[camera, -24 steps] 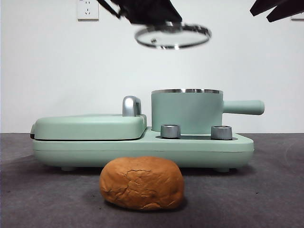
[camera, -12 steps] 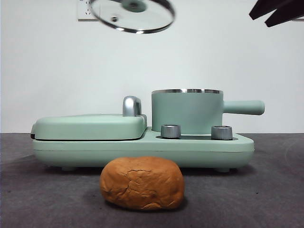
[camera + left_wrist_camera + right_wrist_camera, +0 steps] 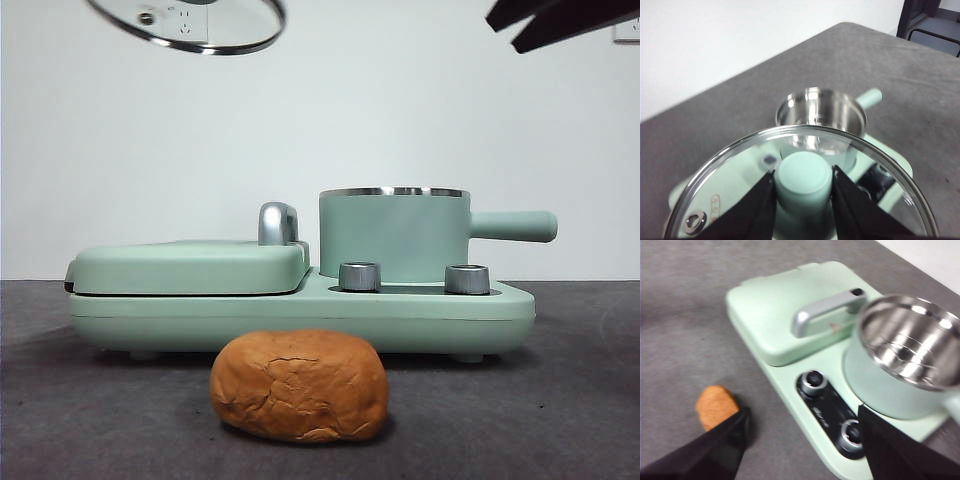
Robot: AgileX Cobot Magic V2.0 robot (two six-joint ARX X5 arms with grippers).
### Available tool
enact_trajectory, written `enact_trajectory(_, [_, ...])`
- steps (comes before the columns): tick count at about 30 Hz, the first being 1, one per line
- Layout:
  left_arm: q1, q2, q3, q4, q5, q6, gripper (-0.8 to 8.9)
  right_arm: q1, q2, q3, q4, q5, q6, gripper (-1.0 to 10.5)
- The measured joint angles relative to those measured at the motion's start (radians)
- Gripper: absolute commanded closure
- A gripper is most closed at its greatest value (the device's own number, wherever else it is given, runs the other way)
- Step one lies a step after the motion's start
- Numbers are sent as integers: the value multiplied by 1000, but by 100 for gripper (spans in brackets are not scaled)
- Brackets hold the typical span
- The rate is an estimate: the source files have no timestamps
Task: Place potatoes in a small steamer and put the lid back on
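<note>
Two end effectors | left clamps lid knob | right open above bread

low front view (wrists overhead)

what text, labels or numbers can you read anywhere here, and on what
None can be read.
Control panel between the two knobs: a faint light marking, too blurred to read.
Griddle cover: a small oval mark seen through the lid held by the left tool, too small to read.
Small steamer, bread and wall socket: no lettering visible.
</note>
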Motion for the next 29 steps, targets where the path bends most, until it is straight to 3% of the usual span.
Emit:
enact_trajectory(10, [76, -278, -266, -68, -38, -67, 804, 166, 108, 0, -16, 2, -6, 607])
enact_trajectory(17, [124, -388, -270, -183, -137, -61, 804, 262, 281, 0, 31, 22, -9, 601])
enact_trajectory(21, [147, -414, -270, -189, -146, -58, 804, 303, 385, 0, 69, 24, -19, 517])
enact_trajectory(29, [159, -430, -270, -189, -146, -58, 804, 357, 560, 0, 166, 53, -50, 515])
